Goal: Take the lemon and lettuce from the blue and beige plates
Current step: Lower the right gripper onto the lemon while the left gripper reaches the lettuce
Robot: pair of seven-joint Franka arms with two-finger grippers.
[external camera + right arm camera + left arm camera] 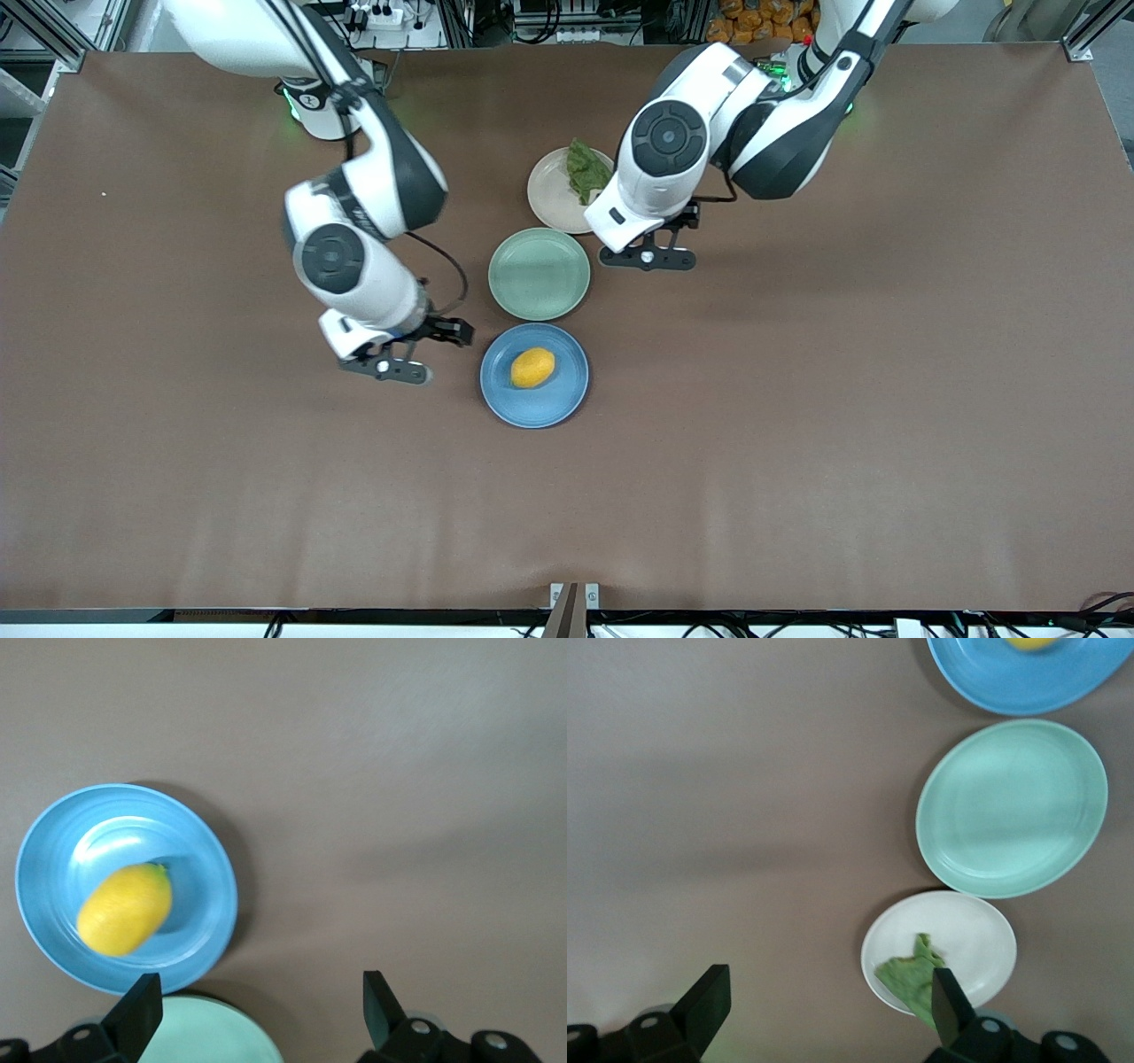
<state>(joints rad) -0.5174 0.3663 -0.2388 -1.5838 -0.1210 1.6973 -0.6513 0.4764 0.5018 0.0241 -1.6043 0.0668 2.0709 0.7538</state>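
Observation:
A yellow lemon (532, 368) lies on the blue plate (567, 394), the plate nearest the front camera. A green lettuce leaf (585, 171) lies on the beige plate (547, 190), the plate farthest from it. My right gripper (387, 367) is open and empty, over the table beside the blue plate toward the right arm's end. Its wrist view shows the lemon (124, 908) on the blue plate (208, 868). My left gripper (648, 258) is open and empty, over the table beside the beige plate. Its wrist view shows the lettuce (911, 979) by one finger (950, 1005).
An empty green plate (539, 273) sits between the blue and beige plates. It also shows in the left wrist view (1010, 811) and the right wrist view (208, 1036). Bare brown table (842, 399) spreads on all sides of the three plates.

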